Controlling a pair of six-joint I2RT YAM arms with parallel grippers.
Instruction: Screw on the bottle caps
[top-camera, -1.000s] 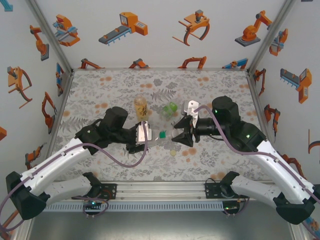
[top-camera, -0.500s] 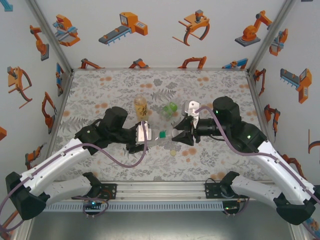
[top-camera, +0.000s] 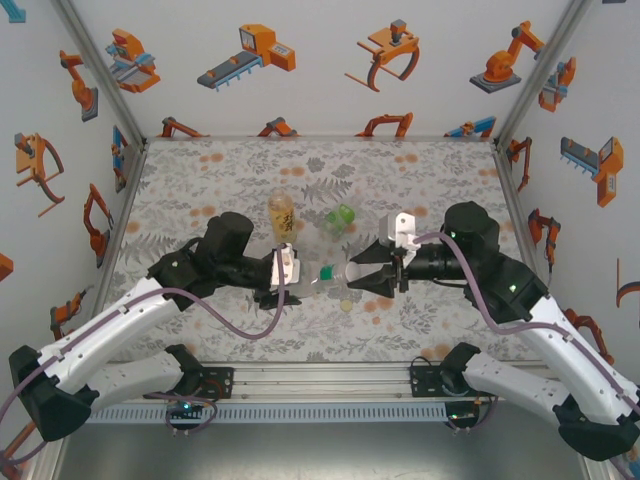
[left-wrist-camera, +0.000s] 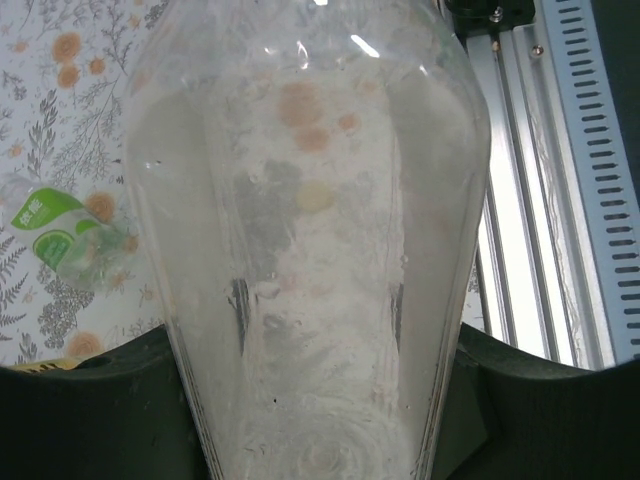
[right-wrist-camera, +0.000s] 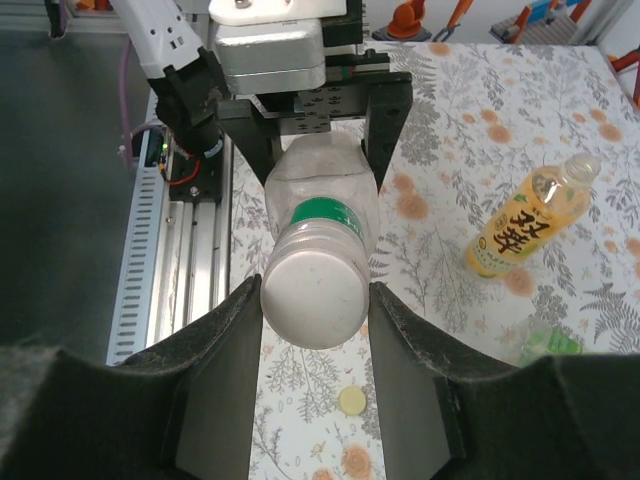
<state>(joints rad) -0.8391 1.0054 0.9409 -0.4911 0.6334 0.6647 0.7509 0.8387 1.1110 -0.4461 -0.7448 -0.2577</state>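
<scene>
Caps first: the yellowish cap (top-camera: 347, 304) lies loose on the desk (top-camera: 200, 170), nearest the arm bases. Just beyond it, lifted off the desk, the clear bottle (top-camera: 318, 280) is held on its side between the two arms. The left fingers (left-wrist-camera: 80, 410) are clamped on its body near the base. The right fingers (right-wrist-camera: 215, 370) are closed on the whitish cap (right-wrist-camera: 313, 298), which sits at the bottle's mouth. Farther back the green bottle (top-camera: 341, 218) lies on its side, and the amber bottle (top-camera: 281, 215) stands upright to its left.

The main risk, as I judge it, is cross-threading: if the cap meets the neck slightly tilted, turning will jam it. The thin bottle could also twist or buckle in the left grip as the cap is turned, or the small cap could slip out and drop.

Count: three bottles, two caps.
</scene>
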